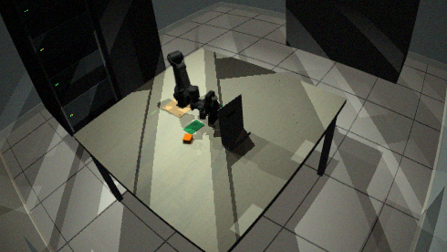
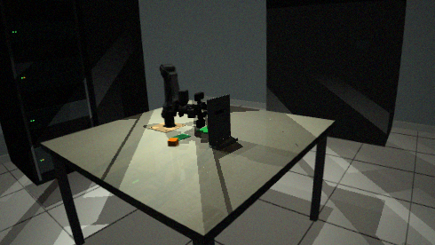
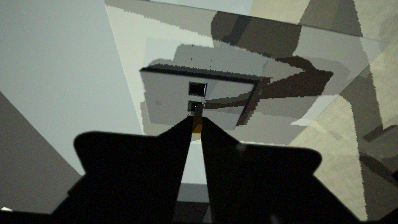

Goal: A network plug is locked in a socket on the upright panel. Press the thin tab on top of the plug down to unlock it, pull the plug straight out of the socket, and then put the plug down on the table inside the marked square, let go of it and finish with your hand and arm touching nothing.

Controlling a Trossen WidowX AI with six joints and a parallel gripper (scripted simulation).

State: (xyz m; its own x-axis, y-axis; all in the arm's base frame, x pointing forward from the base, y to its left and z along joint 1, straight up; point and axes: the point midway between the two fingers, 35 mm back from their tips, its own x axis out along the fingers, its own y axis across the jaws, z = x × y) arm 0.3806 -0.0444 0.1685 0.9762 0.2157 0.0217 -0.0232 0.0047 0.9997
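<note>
The upright dark panel [image 1: 232, 123] [image 2: 219, 122] [image 3: 170, 97] stands on the table. Its face in the wrist view shows an upper opening [image 3: 197, 89] and a smaller lower opening [image 3: 192, 106]. My gripper [image 3: 197, 120] [image 1: 214, 110] [image 2: 204, 114] is shut on the plug [image 3: 197, 128], whose yellow part shows between the fingertips. The plug's dark front end points at the panel. The lower opening shows beside that end, so the plug looks out of it; the gap is hard to judge. A flat green patch [image 1: 193, 127] [image 2: 181, 137], seemingly the marked square, lies between arm and panel.
An orange block [image 1: 187, 138] [image 2: 173, 142] lies beside the green patch. A tan sheet [image 1: 172, 109] [image 2: 156, 128] lies by the arm's base. A small bright green bit [image 2: 204, 130] shows beside the panel. Dark cabinets stand beyond the table.
</note>
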